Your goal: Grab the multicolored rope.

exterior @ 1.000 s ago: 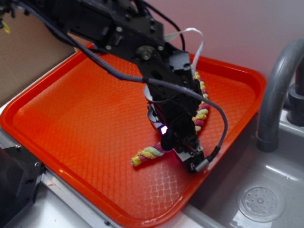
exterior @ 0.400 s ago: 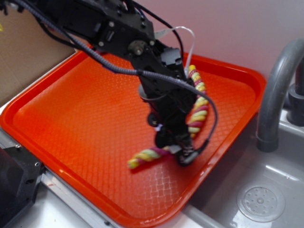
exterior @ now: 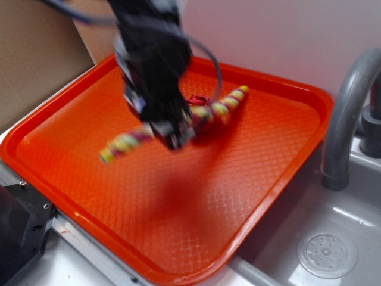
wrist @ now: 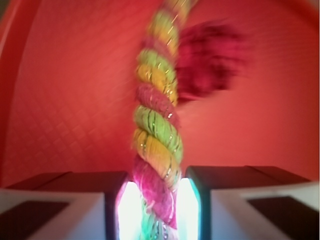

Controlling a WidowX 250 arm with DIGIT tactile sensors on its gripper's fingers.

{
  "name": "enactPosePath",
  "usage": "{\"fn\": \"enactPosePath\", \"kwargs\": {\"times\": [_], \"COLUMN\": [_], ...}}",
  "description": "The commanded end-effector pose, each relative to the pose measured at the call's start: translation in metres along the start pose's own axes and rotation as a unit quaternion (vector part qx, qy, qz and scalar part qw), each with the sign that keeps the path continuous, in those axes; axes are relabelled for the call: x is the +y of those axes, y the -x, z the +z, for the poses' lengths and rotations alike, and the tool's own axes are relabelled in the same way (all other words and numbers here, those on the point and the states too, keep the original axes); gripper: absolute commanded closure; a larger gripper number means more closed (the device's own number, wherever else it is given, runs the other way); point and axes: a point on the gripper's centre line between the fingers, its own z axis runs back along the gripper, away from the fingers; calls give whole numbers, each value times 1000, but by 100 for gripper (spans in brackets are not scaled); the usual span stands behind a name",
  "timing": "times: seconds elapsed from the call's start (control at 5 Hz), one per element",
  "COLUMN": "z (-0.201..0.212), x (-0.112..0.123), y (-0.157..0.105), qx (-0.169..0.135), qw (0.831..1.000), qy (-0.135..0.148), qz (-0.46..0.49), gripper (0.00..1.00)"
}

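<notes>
You see the multicolored rope [exterior: 172, 126] stretched nearly level above the orange tray [exterior: 71, 173], its left end free over the tray's left half. At its middle your gripper [exterior: 174, 132] clamps it, the rope pinched between the two fingers [wrist: 205, 192] in the wrist view. To the right, a dark red ruffled ball [wrist: 212, 60] lies blurred on the tray, beside the rope.
</notes>
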Motion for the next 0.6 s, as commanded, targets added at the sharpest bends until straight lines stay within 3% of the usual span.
{"fn": "enactPosePath", "kwargs": {"times": [0.0, 0.2, 0.4], "z": [104, 149, 134], "x": [48, 67, 69], "y": [41, 57, 44], "qx": [-61, -88, -65], "qw": [988, 973, 979], "qy": [4, 30, 47], "qz": [145, 209, 190], "gripper": [100, 100, 100]}}
